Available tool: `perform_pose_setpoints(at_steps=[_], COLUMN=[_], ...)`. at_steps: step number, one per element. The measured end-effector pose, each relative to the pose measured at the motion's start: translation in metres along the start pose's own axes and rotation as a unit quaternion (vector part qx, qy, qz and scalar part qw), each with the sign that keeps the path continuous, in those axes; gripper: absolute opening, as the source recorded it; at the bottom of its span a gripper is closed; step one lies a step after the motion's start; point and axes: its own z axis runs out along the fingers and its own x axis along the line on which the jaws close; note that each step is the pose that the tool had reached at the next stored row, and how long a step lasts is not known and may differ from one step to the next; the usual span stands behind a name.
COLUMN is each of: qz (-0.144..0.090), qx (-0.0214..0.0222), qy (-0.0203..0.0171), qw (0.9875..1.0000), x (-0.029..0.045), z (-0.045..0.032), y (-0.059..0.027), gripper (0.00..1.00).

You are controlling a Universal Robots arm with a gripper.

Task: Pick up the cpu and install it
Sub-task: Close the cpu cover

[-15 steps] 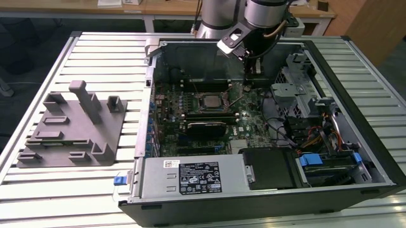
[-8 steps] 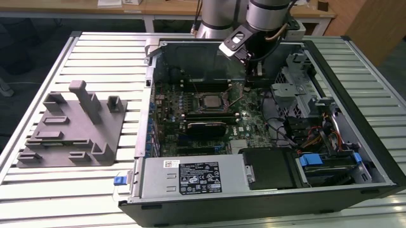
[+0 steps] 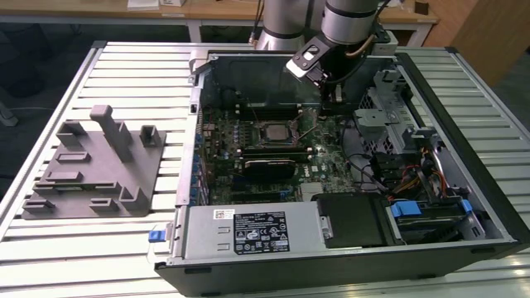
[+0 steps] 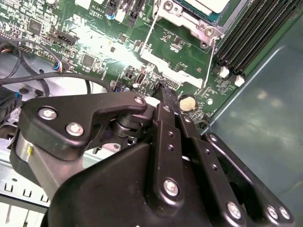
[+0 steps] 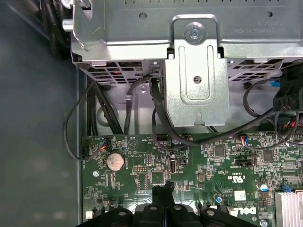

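1. Tabletop [image 3: 49, 74] of slatted metal is carrying an open computer case [image 3: 257, 81] and, to the exterior view's left of it, a grey plastic fixture [image 3: 91, 167].
2. Inside the case, a green motherboard [image 3: 327, 139] is lying flat, with a metal drive cage [image 3: 381, 118] and black cables [image 5: 161, 123] toward the exterior view's right.
3. The arm [image 3: 356, 18] is reaching down into the case, and its gripper [image 3: 338, 99] is hanging over the far part of the motherboard. In both wrist views its black fingers [image 5: 160, 191] are pressing together with nothing between them.
4. A square socket frame [image 4: 187, 19] is sitting mid-board.
5. The cpu [image 3: 273, 131] is sitting inside that frame, apart from the gripper, which is standing to the exterior view's right of it. It is showing as a small flat square with a silvery-grey metal top and a pale rim. It is lying flat with the metal top facing up and its edges running square with the frame. Being square, it is showing no long axis.
6. A coin cell [image 5: 114, 161] is lying on the board near the fingertips.
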Motion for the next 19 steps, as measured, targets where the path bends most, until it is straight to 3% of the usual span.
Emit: perform_pose_setpoints(at_steps=[19], qz=[0.000], qx=[0.0000], qy=[0.0000], qw=[1.0000], x=[0.0000], z=[0.0142], y=[-0.0005], gripper=[0.11])
